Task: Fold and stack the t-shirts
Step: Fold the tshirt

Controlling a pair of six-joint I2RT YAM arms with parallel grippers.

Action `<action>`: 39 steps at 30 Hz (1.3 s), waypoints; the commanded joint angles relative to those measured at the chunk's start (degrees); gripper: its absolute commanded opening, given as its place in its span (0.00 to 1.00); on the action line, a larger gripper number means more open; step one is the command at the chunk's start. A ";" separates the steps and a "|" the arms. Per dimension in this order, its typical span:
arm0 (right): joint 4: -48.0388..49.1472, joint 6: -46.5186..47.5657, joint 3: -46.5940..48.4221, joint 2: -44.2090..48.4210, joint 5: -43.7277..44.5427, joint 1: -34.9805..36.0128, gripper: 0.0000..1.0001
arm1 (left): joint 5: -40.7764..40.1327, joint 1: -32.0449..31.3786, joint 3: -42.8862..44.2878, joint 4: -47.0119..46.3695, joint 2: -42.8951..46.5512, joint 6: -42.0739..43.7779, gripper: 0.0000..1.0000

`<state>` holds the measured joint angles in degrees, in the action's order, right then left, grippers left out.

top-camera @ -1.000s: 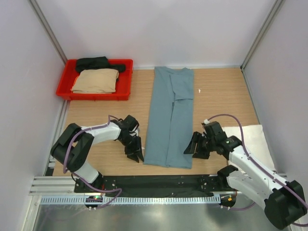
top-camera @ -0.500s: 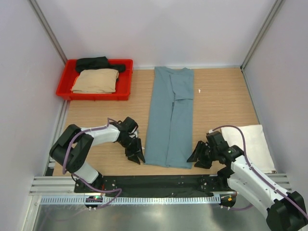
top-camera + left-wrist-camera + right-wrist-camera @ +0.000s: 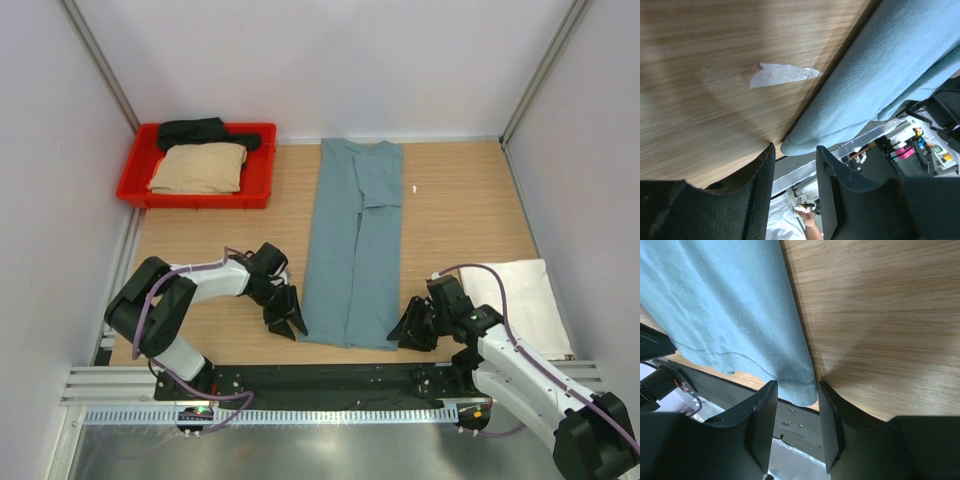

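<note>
Left gripper (image 3: 288,322), jaws spread, is straddling the near-left hem corner of the teal-blue t-shirt (image 3: 355,240) (lying centrally, folded lengthwise). Right gripper (image 3: 408,330), likewise spread, is straddling the near-right corner. The crosswise fold is beginning, probably: next, both pinching the hem, then carrying it far.

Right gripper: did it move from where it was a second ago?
Yes. The right gripper slid toward the near edge of the table, ending at the blue shirt's near right corner.

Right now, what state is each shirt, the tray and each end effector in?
Teal-blue t-shirt: flat, folded into long strip.
White t-shirt: folded, on table.
Tan t-shirt: folded, in red tray.
Black t-shirt: bunched, in tray.
Left end effector: open at strip's corner.
Right end effector: open, straddling corner.
</note>
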<state>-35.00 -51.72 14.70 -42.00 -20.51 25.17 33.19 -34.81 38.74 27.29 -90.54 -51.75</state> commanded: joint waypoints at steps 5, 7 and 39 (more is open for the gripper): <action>0.73 -0.31 -1.60 -0.01 0.56 0.41 0.44 | -6.38 -0.17 -1.74 -4.18 -1.31 0.77 0.40; 0.64 -0.39 -1.60 0.25 0.39 0.32 0.44 | -7.96 -0.09 -1.30 -2.69 -0.60 1.47 0.40; 1.61 -0.74 -2.31 0.16 0.56 0.32 0.38 | -11.31 -1.32 -9.92 -14.02 3.80 0.95 0.25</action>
<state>-32.62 -52.69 13.17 -41.30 -22.20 25.19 29.76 -35.77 30.98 12.12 -83.99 -52.36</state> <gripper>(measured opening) 0.395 0.256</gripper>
